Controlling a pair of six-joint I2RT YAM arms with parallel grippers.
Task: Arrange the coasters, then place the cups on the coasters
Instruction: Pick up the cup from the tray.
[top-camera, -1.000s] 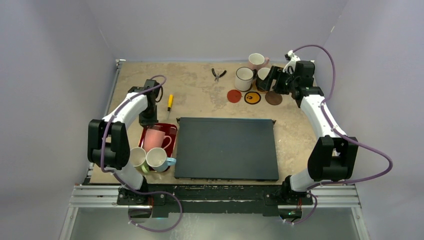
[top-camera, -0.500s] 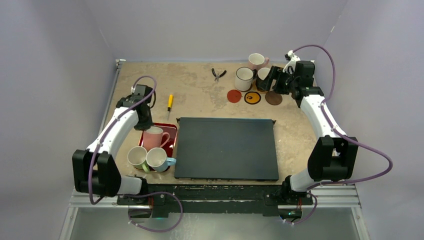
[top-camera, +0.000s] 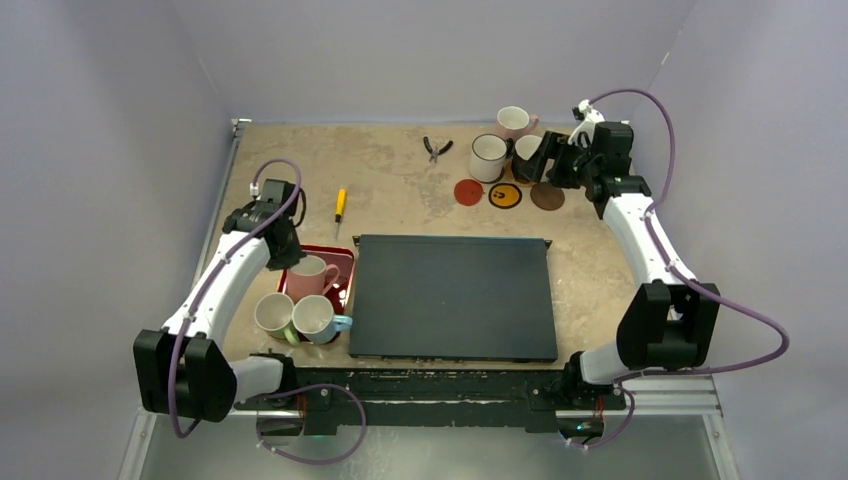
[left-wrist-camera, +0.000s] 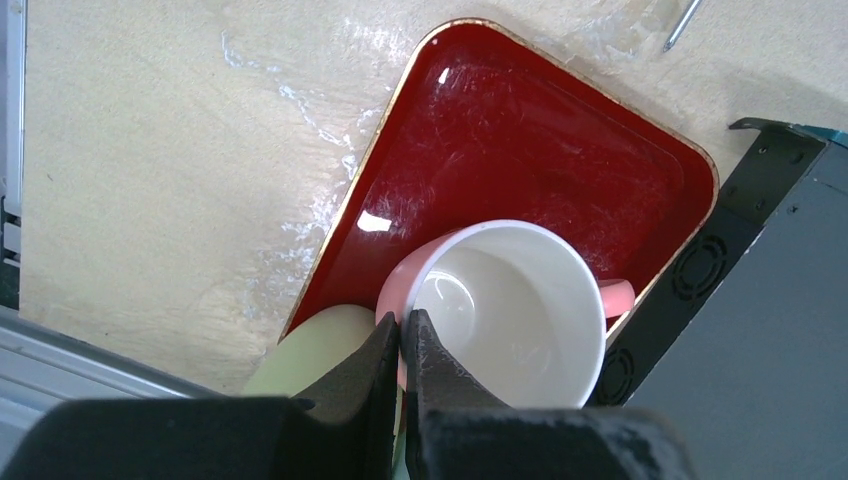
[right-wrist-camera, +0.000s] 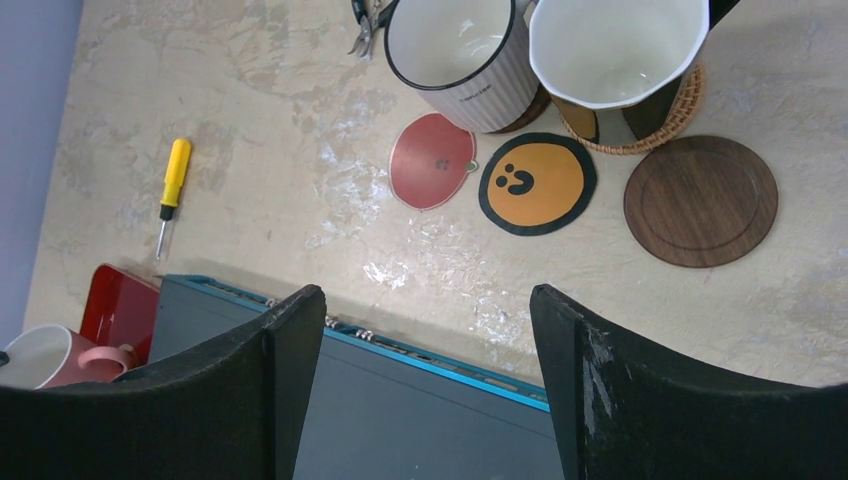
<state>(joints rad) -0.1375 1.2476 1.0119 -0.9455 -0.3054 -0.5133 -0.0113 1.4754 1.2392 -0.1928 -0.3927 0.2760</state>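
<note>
My left gripper (left-wrist-camera: 402, 322) is shut, its tips over the near rim of the salmon pink cup (left-wrist-camera: 505, 305), which stands upright in the red tray (left-wrist-camera: 520, 150); I see nothing clamped between them. The light green cup (top-camera: 273, 314) and light blue cup (top-camera: 316, 318) stand in the tray too. My right gripper (right-wrist-camera: 420, 295) hangs open and empty at the far right. Beyond it lie a red coaster (right-wrist-camera: 432, 160), a yellow coaster (right-wrist-camera: 537, 183) and a dark brown coaster (right-wrist-camera: 701, 200). The white cup (right-wrist-camera: 460, 50) and the black cup (right-wrist-camera: 615, 45) stand behind them, the black one on a woven coaster (right-wrist-camera: 680, 115). A pale pink cup (top-camera: 514, 121) stands furthest back.
A large black device case (top-camera: 452, 297) fills the table's middle. A yellow screwdriver (top-camera: 340, 204) lies beyond the tray, and pliers (top-camera: 436, 148) lie near the back. Purple walls close in the left, right and far sides.
My left arm has lifted its hand a little, its elbow swinging out and back, and the gripper stayed shut. The right arm has hardly moved and the salmon pink cup has tipped upright, while the other cups stay put.
</note>
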